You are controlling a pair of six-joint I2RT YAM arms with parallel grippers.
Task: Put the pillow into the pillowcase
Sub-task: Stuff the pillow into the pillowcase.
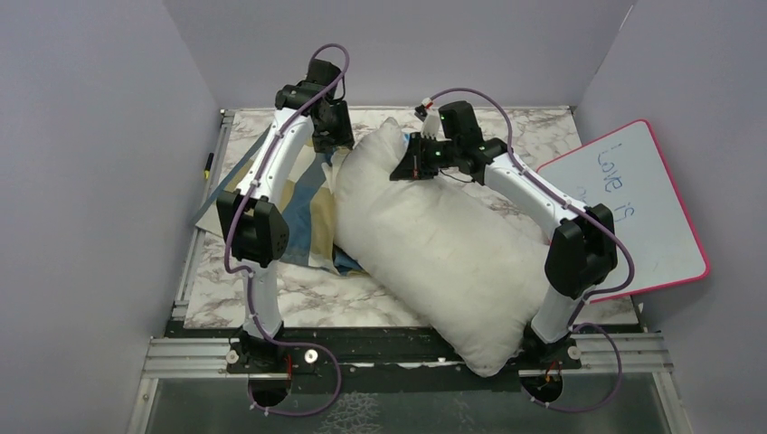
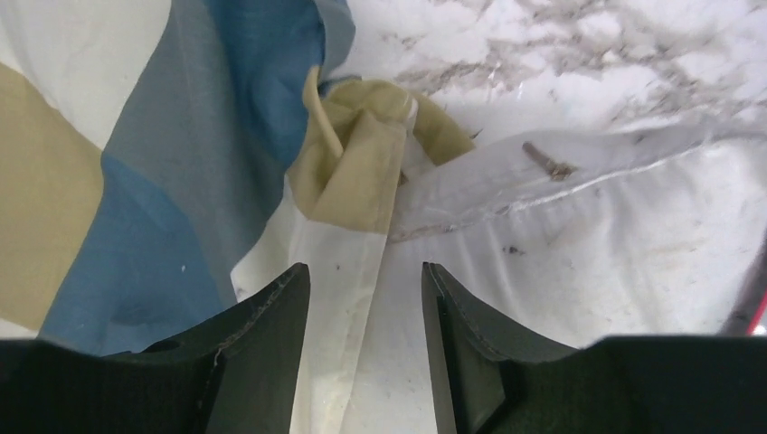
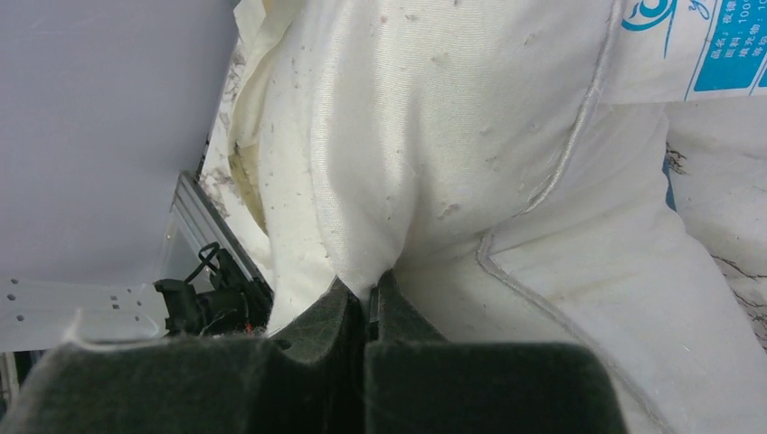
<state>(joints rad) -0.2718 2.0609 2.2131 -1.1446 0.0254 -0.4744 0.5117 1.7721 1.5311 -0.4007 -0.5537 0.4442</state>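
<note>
The off-white pillow (image 1: 443, 253) lies diagonally across the marble table, its near end hanging over the front rail. The blue, tan and cream pillowcase (image 1: 303, 212) lies flat to its left, partly under the pillow and the left arm. My left gripper (image 1: 333, 149) hovers at the pillowcase's far corner beside the pillow; in the left wrist view the left gripper (image 2: 364, 271) is open over cream cloth, a bunched tan fold of the pillowcase (image 2: 362, 163) ahead and the pillow (image 2: 615, 244) to the right. My right gripper (image 3: 371, 291) is shut on a pinched fold of the pillow (image 3: 434, 136) near its far end.
A pink-rimmed whiteboard (image 1: 633, 208) leans at the table's right edge. A small yellow and black pen (image 1: 208, 164) lies by the left wall. Grey walls close in the left, back and right. The pillow's printed label (image 3: 701, 45) shows in the right wrist view.
</note>
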